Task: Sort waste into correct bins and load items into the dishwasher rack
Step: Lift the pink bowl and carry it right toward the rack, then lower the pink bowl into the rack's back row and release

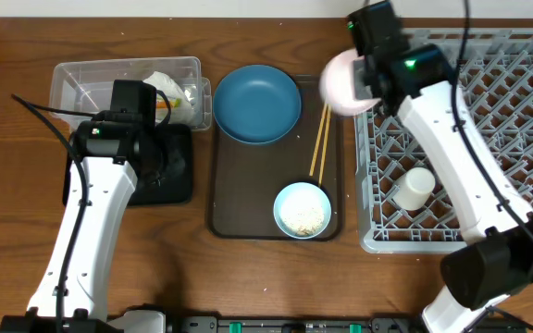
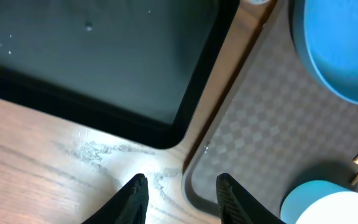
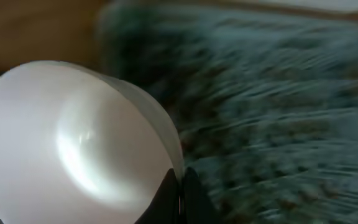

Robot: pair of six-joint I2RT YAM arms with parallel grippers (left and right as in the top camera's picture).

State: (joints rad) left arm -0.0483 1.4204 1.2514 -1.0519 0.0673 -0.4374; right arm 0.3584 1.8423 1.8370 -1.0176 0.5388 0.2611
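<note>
Two bowls: the white bowl [image 1: 343, 81] hangs tilted in the air at the rack's [image 1: 516, 120] far left corner, its rim pinched between the closed fingers of the right gripper [image 3: 180, 193] (the wrist view behind it is a blur). The pale blue bowl [image 1: 303, 210] sits at the near right of the brown tray [image 1: 239, 213] with rice [image 1: 303, 218] in it.

One blue plate [image 1: 257, 104] lies at the tray's far end, and one pair of chopsticks [image 1: 320, 141] lies between plate and bowl along the tray's right side. One white cup [image 1: 415, 188] lies on its side in the rack, near its left edge.

Two bins are on the left: the clear tub [image 1: 81, 79], far, holding the tissue [image 1: 169, 88], and the black bin [image 1: 176, 180] just near of it.

The left gripper [image 2: 182, 190] is spread apart and empty, above bare wood between the black bin's corner and the tray's corner.

Everything rests on a brown wood-grain table [image 1: 248, 277]; a pale strip runs along its far edge.
</note>
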